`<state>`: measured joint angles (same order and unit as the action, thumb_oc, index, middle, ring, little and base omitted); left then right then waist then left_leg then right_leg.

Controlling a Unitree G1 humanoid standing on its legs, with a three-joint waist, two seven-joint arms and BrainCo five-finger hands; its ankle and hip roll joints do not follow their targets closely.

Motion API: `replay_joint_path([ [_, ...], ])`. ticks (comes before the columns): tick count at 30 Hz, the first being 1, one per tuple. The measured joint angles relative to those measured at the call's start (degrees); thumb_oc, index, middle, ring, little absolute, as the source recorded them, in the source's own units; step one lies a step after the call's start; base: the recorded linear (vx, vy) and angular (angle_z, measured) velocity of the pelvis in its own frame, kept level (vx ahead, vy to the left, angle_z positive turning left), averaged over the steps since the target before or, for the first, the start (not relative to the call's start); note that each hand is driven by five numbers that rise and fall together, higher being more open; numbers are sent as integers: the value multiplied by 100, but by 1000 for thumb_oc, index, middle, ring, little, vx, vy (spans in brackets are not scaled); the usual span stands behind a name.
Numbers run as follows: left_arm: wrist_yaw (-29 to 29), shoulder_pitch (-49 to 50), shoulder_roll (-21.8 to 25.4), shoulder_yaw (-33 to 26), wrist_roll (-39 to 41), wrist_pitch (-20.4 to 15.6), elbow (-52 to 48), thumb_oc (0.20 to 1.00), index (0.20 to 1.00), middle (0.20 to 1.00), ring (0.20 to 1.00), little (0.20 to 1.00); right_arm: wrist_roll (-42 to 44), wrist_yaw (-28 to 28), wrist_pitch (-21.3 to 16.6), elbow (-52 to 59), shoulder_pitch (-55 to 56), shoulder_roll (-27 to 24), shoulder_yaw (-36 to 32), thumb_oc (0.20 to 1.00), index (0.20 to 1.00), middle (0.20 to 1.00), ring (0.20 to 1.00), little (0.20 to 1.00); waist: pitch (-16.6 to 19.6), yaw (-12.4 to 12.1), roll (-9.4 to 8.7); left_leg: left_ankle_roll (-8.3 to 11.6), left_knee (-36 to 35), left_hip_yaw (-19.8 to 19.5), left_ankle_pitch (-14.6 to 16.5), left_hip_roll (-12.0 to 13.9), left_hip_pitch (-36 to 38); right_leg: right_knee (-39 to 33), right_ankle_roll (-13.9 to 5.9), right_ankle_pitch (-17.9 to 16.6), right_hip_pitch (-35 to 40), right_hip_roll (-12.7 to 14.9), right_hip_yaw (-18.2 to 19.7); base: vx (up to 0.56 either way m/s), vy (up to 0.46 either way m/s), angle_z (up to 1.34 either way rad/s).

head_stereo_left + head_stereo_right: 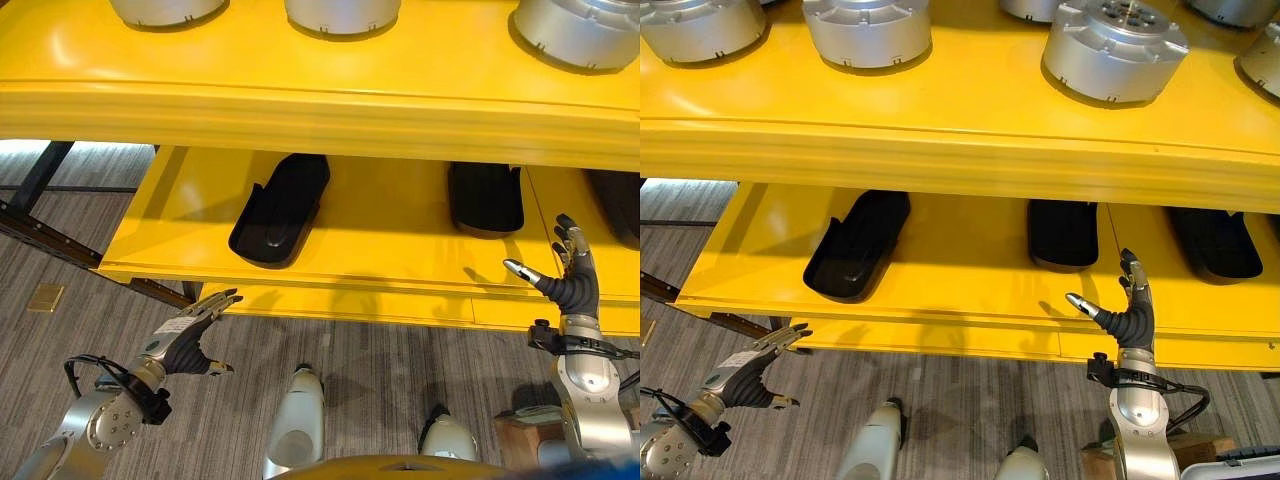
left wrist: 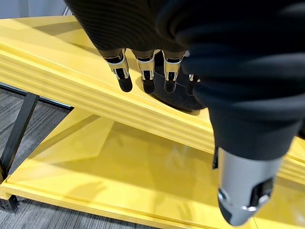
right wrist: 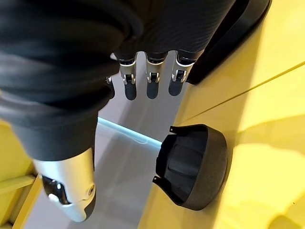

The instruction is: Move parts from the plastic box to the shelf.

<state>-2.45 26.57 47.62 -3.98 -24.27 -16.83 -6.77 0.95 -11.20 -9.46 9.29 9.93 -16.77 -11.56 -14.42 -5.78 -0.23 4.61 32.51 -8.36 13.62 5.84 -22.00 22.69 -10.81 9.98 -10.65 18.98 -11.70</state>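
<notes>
Yellow shelf [image 1: 940, 140] w/ 3 levels fills the head views. Top level carries round silver parts [image 1: 1114, 48] in a row along its length. Middle level [image 1: 970, 270] holds 3 black shell-shaped parts: 1 [image 1: 857, 245] toward the left end, lying at a slant; 1 [image 1: 1063, 232] near the middle, set back under the top level; 1 [image 1: 1215, 243] toward the right end. Left hand [image 1: 190, 335] hangs below and in front of the middle level's left front corner, over grey floor [image 1: 60, 230], fingers straight and loosely spread, thumb apart, holding nothing, touching nothing. In its wrist view the fingertips [image 2: 145, 86] point at the shelf's front edge w/ a black part [image 2: 174, 98] past them. Right hand [image 1: 1127, 315] is raised upright at the middle level's front edge, between the middle and right black parts, fingers extended up, thumb out to the side, empty; can't tell if it touches the edge. Its wrist view shows straight fingers [image 3: 152, 81] against the grey floor beyond the yellow surface, w/ 1 black part [image 3: 193, 164] lying near, hollow side showing. Dark metal frame [image 1: 40, 205] runs across the floor left of the shelf.
</notes>
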Motion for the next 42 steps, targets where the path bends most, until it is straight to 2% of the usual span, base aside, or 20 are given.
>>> replay_joint_path([
  [6, 128, -436, 21, -3, -422, 23, 204, 1000, 1000, 1000, 1000, 1000, -1, 42, 2, 0, 3, 0, -1, 1000, 1000, 1000, 1000, 1000, 30, 28, -16, -8, 11, 22, 6, 0, 1, 15, 2, -1, -50, 6, 27, 0, 1, -1],
  [17, 289, -655, 108, 40, -854, 13, 298, 1000, 1000, 1000, 1000, 1000, -1, 101, 15, 0, -23, -4, -1, 1000, 1000, 1000, 1000, 1000, 123, 108, -36, 4, 40, 80, 3, 2, -9, 39, 9, -6, -115, 9, 130, -3, 5, -3],
  [24, 298, -993, 236, 466, -1108, 17, 796, 1000, 1000, 1000, 1000, 1000, -1, 104, 31, -1, -42, -8, -3, 1000, 1000, 1000, 1000, 1000, 229, 237, -80, -5, 93, 134, 32, 12, -99, 42, 24, -31, -205, 7, 195, 3, 5, -4],
  [35, 350, -1607, 195, 1516, -1359, 113, 2023, 1000, 1000, 1000, 1000, 1000, 0, 117, 35, -6, -106, -18, 18, 1000, 1000, 1000, 1000, 1000, 240, 414, -95, -38, 262, 190, 146, 16, -159, 69, 31, -35, -300, 5, 283, 0, 3, -3],
  [42, 430, -1858, 131, 1640, -1556, 259, 2409, 1000, 1000, 1000, 1000, 1000, 1, 142, 35, -7, -119, -26, 24, 1000, 1000, 1000, 1000, 1000, 243, 478, -108, -27, 308, 223, 150, 20, -210, 68, 81, -69, -344, 5, 306, 0, 1, -1],
])
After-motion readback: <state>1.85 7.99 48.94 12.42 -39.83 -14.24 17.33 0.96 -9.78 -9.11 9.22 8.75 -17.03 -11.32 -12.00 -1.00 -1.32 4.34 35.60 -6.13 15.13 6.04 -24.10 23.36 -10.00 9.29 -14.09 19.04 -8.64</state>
